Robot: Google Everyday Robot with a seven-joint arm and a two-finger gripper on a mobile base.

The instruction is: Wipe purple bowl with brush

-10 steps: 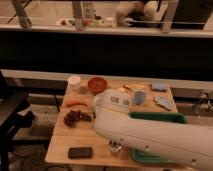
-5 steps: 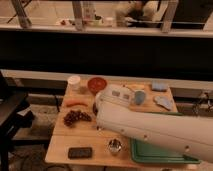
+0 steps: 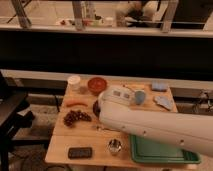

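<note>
Quick layout for you: the table (image 3: 62, 138) had a cup (image 3: 74, 81) at its far left corner, with the taller bowl (image 3: 97, 84) just to its right. Closer in on the left sat a grape-like bunch (image 3: 76, 117). Along the near edge you had the flat slab (image 3: 80, 152), a small can (image 3: 115, 146) to its right, then the tray (image 3: 160, 151). The arm (image 3: 150, 125) came in from the right, with the gripper (image 3: 116, 96) over the middle. The purple bowl (image 3: 94, 107) was mostly under it, peeking out on the left.
</note>
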